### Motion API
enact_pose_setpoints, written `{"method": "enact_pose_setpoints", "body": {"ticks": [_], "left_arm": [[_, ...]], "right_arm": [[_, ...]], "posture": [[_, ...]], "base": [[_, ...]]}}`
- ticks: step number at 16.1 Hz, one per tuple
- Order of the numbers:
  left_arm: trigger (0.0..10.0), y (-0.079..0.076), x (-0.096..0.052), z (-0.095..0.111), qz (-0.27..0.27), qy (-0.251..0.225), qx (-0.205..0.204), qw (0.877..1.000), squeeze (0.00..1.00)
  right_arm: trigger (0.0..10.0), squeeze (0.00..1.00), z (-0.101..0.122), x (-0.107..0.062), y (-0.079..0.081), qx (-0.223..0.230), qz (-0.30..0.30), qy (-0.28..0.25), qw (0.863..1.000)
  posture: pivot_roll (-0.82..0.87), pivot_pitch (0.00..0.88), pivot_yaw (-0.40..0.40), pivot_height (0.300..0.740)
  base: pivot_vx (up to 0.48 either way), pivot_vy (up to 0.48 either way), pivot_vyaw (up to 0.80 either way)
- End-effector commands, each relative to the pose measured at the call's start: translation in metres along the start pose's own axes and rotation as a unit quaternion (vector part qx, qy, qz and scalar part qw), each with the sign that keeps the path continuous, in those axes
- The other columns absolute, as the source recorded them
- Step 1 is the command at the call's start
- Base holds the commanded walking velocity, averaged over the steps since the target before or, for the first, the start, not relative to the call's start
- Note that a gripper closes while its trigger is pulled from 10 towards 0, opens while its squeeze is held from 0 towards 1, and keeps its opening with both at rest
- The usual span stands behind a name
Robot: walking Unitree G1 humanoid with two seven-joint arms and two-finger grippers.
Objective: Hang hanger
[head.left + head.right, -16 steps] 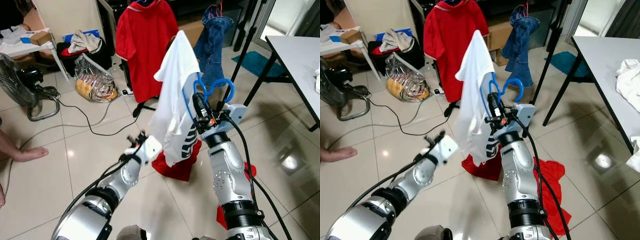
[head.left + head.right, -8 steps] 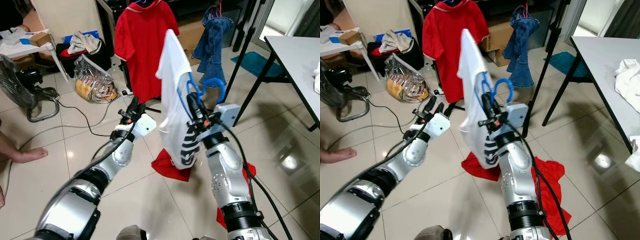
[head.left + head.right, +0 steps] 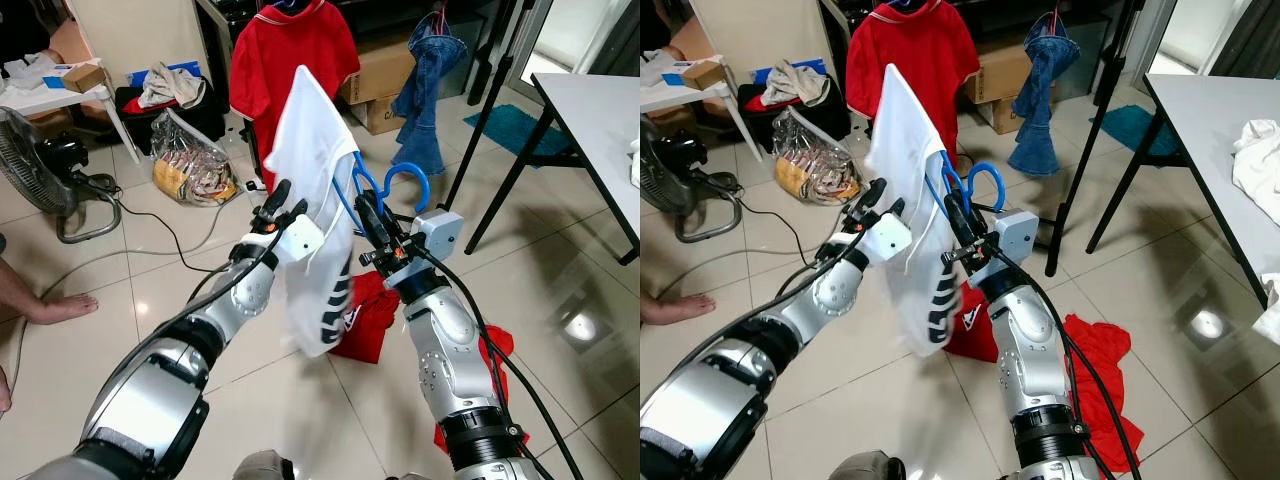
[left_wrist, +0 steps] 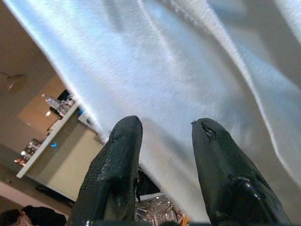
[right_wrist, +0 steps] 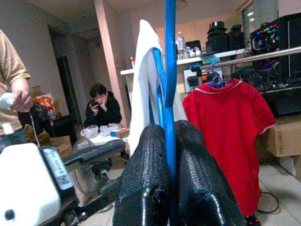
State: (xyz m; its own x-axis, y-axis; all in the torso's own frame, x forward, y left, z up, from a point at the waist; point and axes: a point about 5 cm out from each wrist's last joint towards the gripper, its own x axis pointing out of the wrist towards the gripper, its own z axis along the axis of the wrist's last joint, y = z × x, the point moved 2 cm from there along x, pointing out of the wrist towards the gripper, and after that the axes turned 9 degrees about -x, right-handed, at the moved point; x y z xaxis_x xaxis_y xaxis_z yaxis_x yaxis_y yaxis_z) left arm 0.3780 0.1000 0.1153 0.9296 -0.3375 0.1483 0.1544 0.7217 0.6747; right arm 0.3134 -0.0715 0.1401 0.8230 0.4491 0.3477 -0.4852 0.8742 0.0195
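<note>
A white shirt hangs on a blue hanger in front of me. My right gripper is shut on the hanger's blue rod, below the hook. Fingertips of my open left gripper are against the shirt's left side, and white cloth lies just past its two fingers. Behind stands a clothes rail with a red shirt hung on it. Farther right hang blue jeans.
Red cloth lies on the tiled floor under the arms. A fan and cables sit at left, near a person's foot. A white table stands at right. Bags and boxes line the back wall.
My right arm has swung the hanger and shirt to the left. My left gripper has risen from the floor side up to the shirt's edge.
</note>
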Motion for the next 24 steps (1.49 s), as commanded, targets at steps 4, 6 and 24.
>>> {"method": "enact_pose_setpoints", "body": {"ticks": [4,6,24], "left_arm": [[10.0,-0.006,0.006,0.008,-0.042,-0.011,0.012,0.999,0.0],[10.0,-0.011,0.006,0.011,-0.055,-0.017,0.013,0.998,0.0],[10.0,-0.038,-0.012,0.024,-0.082,-0.07,-0.109,0.988,0.02]], "right_arm": [[10.0,0.0,0.013,0.005,0.007,-0.012,0.016,-0.033,0.999],[10.0,0.0,0.013,0.005,0.007,-0.013,0.016,-0.033,0.999],[10.0,0.0,0.012,0.003,0.001,-0.016,0.005,-0.027,0.999]], "posture": [[0.09,0.0,0.082,0.74],[0.09,0.0,0.085,0.74],[0.09,0.0,0.078,0.74]], "base": [[0.0,0.0,0.0],[0.0,0.0,0.0],[0.0,0.0,0.0]]}}
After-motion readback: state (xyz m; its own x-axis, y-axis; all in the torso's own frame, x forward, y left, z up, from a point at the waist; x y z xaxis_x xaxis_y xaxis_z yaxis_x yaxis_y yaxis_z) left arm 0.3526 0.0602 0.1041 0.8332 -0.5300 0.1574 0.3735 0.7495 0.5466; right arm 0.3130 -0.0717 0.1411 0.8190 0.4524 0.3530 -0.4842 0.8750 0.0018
